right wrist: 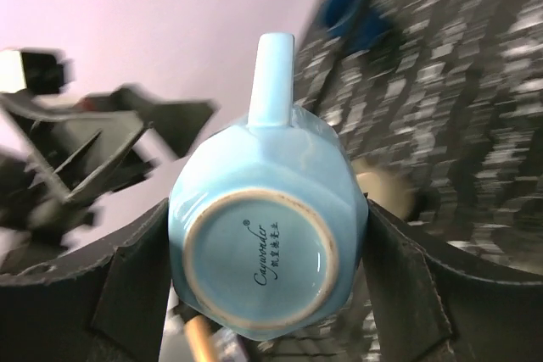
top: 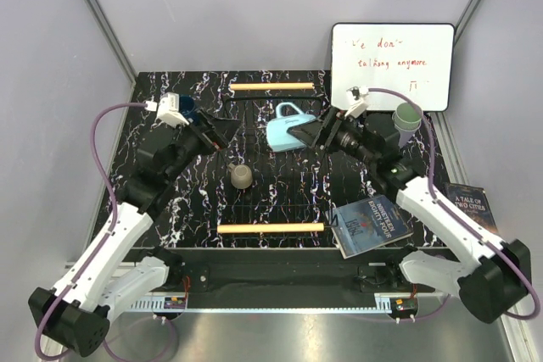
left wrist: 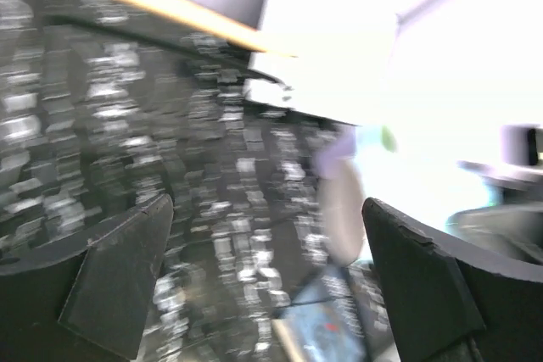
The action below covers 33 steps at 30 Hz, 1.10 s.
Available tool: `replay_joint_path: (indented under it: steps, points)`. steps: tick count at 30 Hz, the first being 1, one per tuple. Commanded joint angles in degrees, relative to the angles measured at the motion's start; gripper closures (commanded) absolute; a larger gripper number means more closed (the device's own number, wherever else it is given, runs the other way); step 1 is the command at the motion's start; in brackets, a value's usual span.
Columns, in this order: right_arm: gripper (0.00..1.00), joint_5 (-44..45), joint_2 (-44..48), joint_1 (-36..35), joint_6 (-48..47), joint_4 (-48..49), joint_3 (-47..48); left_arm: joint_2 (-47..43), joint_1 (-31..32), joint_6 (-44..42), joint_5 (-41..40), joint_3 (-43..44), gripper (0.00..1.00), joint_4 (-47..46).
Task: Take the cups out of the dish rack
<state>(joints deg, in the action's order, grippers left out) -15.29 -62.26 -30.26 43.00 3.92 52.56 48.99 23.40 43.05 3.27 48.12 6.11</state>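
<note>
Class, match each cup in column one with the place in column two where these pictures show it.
Column one:
1. light blue mug
2. beige mug
3. pale green tumbler
4. dark navy mug

Column two:
A. beside the whiteboard
B. by the left arm
C. between the fingers of the right gripper
D. alone, mid dish rack

Pairs: 1-C, 2-D, 3-A, 4-B
</note>
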Motion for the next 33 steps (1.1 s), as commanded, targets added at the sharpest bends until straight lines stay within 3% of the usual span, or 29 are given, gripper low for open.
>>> replay_joint_path:
  steps: [1, 7, 13, 29, 33]
  points:
    - [1.0, -17.5, -1.6, 0.9, 14.7, 34.6, -2.3, 0.8, 0.1, 6.8, 15.4, -4.3, 0.01, -22.9]
    - [1.0, -20.9, -4.8, 2.0, 23.8, 49.2, -6.3, 2.3, 0.1, 11.7, 21.1, -7.8, 0.01, -33.9]
    - [1.0, -21.0, -5.5, 2.0, 23.9, 49.5, -7.7, 3.6, 0.2, 15.3, 22.8, -9.1, 0.04, -38.8]
    - [1.0, -21.7, -8.8, 2.0, 22.9, 49.1, -8.1, 2.5, 6.3, 14.6, 21.4, -5.5, 0.08, -38.5]
    - [1.0, -21.3, -7.8, 1.9, 22.7, 48.5, -8.3, 1.3, 7.8, 9.9, 18.0, -3.7, 0.07, -32.1]
